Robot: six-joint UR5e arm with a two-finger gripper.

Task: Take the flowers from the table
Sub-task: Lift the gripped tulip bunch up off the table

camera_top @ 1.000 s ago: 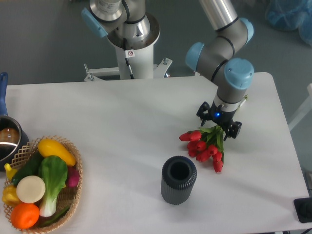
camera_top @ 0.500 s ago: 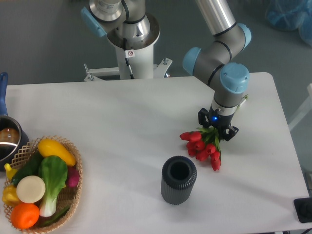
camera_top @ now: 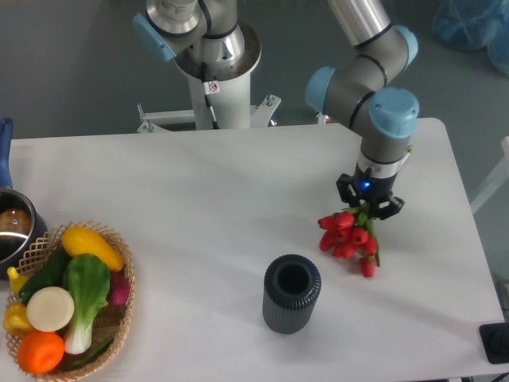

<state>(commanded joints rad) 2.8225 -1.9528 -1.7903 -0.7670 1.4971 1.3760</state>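
Observation:
The flowers (camera_top: 348, 235), a bunch of red tulips with green leaves, hang from my gripper (camera_top: 370, 206) over the right part of the white table (camera_top: 215, 207). The red heads point down and to the left. Their stems run up into the gripper and are hidden by it. The gripper is shut on the stem end. I cannot tell whether the lowest heads touch the table.
A dark ribbed cylindrical vase (camera_top: 292, 293) stands upright left of and below the flowers. A wicker basket (camera_top: 123, 274) of vegetables sits at the front left. A pot (camera_top: 12, 227) is at the left edge. The robot base (camera_top: 215, 60) is at the back.
The gripper has moved to the right and slightly back with the flowers in it. The bunch has shifted right and hangs more vertically than before.

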